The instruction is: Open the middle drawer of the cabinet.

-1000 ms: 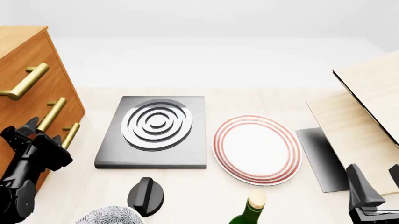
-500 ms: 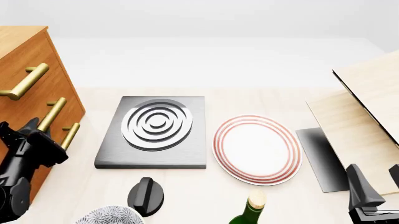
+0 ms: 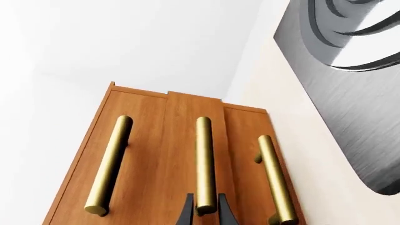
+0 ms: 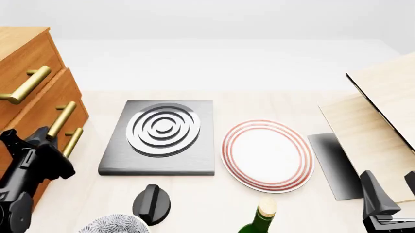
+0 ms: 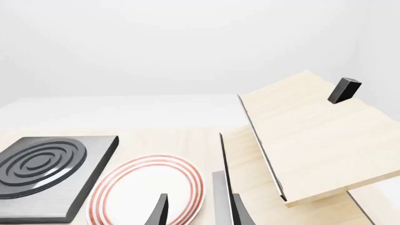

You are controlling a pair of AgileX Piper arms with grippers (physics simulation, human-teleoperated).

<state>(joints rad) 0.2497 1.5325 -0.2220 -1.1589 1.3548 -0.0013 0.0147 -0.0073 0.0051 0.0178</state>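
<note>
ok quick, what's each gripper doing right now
Left gripper: shut on the middle drawer's handle.
Right gripper: open, holding nothing, near the pale boards.

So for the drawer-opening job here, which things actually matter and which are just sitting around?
Part of the job:
- cabinet
- middle drawer, by its brass handle
- left gripper, fingers either side of that handle

Just lying about:
- ringed grey slab
- red-rimmed plate
- green bottle
- black knob
- pale boards
- right gripper, idle
</note>
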